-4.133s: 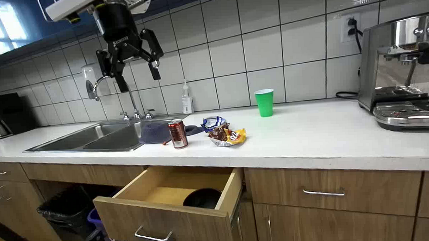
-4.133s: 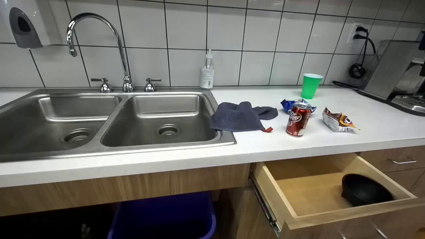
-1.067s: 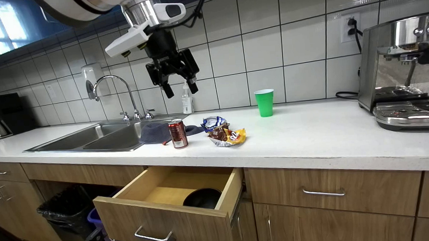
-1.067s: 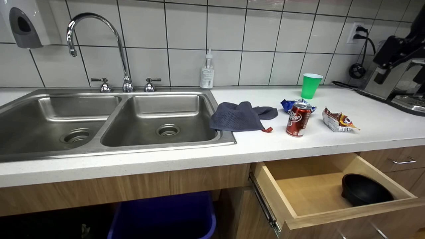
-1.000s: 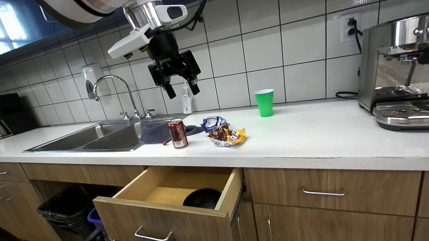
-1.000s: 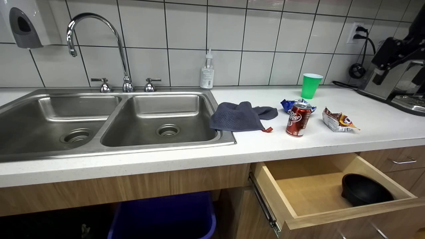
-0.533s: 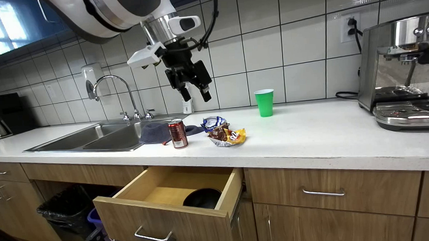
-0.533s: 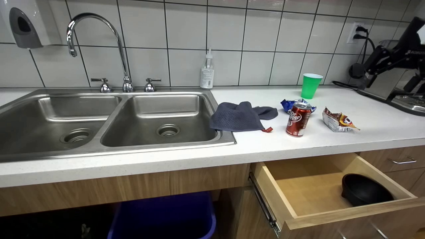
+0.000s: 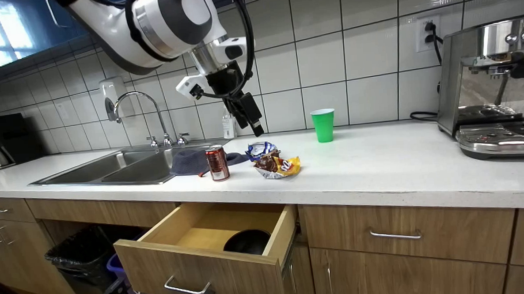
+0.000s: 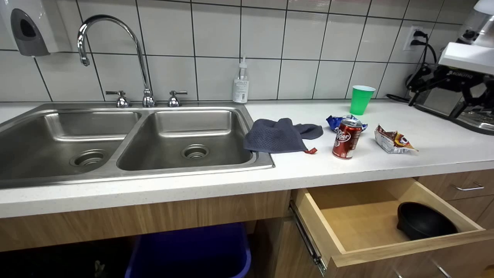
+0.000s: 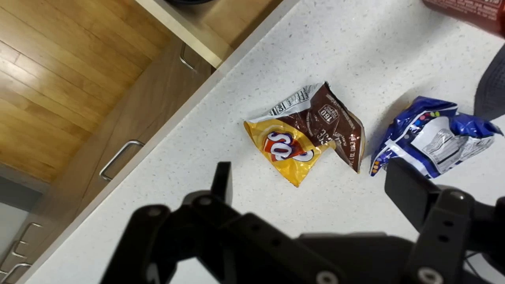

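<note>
- Brown-and-yellow wrapper (image 11: pixel 321 120): it lies crumpled on the white counter (image 9: pixel 399 158), and in the wrist view its place is near the middle, a little toward 3 o'clock.
- The gripper (image 11: pixel 315 185) points downward at a slant above the counter, and its fingers (image 11: pixel 410 193) stand wide apart. In the wrist view they are at 8 o'clock and at 4 o'clock from this wrapper, which lies beyond them and is not touched.
- The blue wrapper (image 11: pixel 430 138), also crumpled, is at 3 o'clock from it, just beside; the finger at 4 o'clock covers a small part of the blue one in this view.
- The red can (image 10: pixel 347 139) stands upright; in an exterior view it is at 9 o'clock from the brown-and-yellow wrapper, and it partly hides the blue one.
- The dark cloth (image 10: pixel 276 137) is at 9 o'clock from the can and lies over the edge of the sink (image 10: pixel 131 154).
- The green cup (image 10: pixel 362 102) stands upright, between 12 and 1 o'clock from the can.
- The drawer (image 10: pixel 359 220) is pulled out in both exterior views, and the black bowl (image 10: pixel 424 222) sits inside it.
- The pump bottle (image 10: pixel 241 87) is at 11 o'clock from the cloth.
- The coffee machine (image 9: pixel 485 93) is at 3 o'clock from the cup, well apart.
</note>
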### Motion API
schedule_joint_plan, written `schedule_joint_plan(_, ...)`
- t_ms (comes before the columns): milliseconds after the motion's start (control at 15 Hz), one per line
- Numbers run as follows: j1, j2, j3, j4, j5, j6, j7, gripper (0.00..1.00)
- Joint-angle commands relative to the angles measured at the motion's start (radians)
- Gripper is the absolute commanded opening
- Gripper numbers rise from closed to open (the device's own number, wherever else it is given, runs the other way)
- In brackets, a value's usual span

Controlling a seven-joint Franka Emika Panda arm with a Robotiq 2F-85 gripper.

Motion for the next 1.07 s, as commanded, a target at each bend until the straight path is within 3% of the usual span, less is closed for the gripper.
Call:
schedule_joint_plan(0,-0.019,0.088,0.004,0.056,-0.098,0.05,0.219,1.0)
schedule_joint_plan(267,0.014,0.165,-0.045,0.107,-0.211,0.073,0.429,1.0)
schedule_joint_plan(533,0.011,0.237,-0.049,0.16,-0.304,0.064,0.599,1.0)
schedule_joint_plan(1000,0.041,0.343,-0.062,0.241,-0.363,0.052,0.767,1.0)
